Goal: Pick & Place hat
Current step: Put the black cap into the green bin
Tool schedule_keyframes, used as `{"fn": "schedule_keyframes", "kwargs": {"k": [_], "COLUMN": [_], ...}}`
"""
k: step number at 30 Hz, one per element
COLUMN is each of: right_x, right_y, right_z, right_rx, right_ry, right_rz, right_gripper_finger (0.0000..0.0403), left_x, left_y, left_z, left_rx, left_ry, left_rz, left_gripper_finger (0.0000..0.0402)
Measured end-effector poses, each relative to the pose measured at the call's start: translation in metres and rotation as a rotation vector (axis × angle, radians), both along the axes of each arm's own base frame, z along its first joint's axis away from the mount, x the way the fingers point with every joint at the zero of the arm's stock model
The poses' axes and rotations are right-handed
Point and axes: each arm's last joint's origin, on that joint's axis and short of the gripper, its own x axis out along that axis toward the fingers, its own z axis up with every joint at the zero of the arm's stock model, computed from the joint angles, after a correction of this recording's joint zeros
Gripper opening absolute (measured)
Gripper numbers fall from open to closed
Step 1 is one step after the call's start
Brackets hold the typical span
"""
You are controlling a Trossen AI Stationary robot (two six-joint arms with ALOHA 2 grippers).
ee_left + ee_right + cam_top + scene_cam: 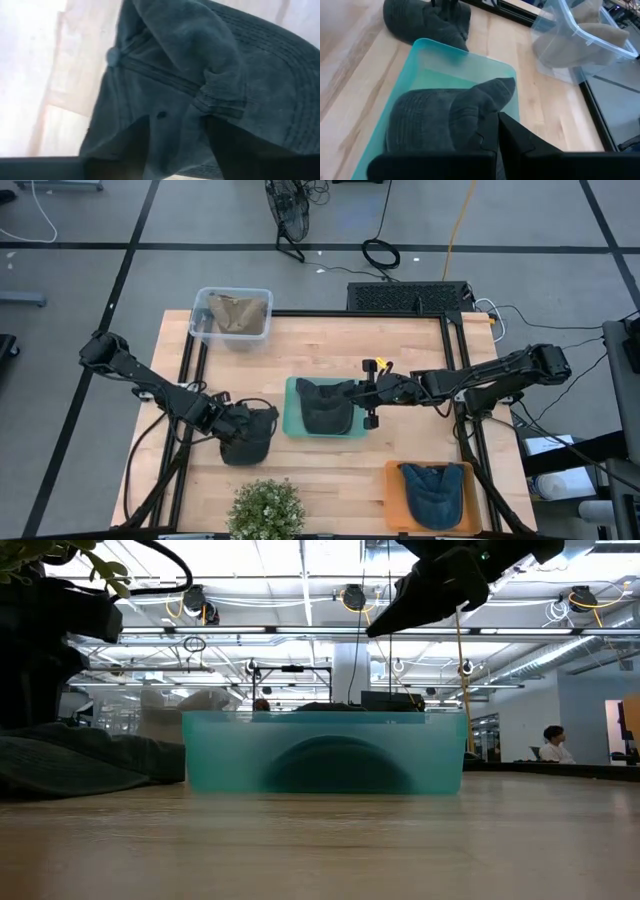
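Note:
A dark grey cap [252, 438] lies on the table left of the teal tray [292, 425]; my left gripper [232, 423] is at it, closing on its crown [165, 65]. A second dark cap [324, 408] lies in the teal tray [445, 55], one flap [492, 92] raised by the far wall. My right gripper [352, 391] hovers over the tray's right end, shut; in the low view its tips [375, 632] stand above the tray rim [320, 715] with nothing hanging from them. My left gripper is closing on the dark cap by its crown, a bunched fold of cloth [205, 95] between the two fingers [137, 145], a little way from the top button [114, 56]. The fingers come slanting down from the table's left. The cap rests on the table.
A clear bin [232, 315] with a tan hat sits at the far left of the table. An orange tray [432, 492] with a blue cap is at the near right. A potted plant [265, 510] stands at the near edge, close to the left gripper.

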Motion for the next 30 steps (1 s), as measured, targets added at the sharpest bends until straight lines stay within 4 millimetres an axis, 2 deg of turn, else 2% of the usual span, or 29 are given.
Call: {"fn": "schedule_keyframes", "kwargs": {"k": [13, 21, 30], "right_x": [0.000, 0.000, -0.001], "right_y": [0.000, 0.000, 0.000], "right_z": [-0.001, -0.001, 0.001], "right_rx": [-0.025, -0.031, -0.019], "right_ry": [0.017, 0.018, 0.009], "right_rz": [0.056, 0.059, 0.052], "right_gripper_finger": [0.0000, 0.0000, 0.0000], "left_x": [0.001, 0.002, 0.007], "left_y": [-0.003, -0.004, -0.006], "left_z": [0.000, 0.016, 0.054], "left_rx": [-0.091, -0.070, -0.029], "left_ry": [0.018, 0.048, 0.043], "left_rz": [0.026, -0.022, -0.060], "left_gripper_finger": [0.0011, 0.0005, 0.0005]}}
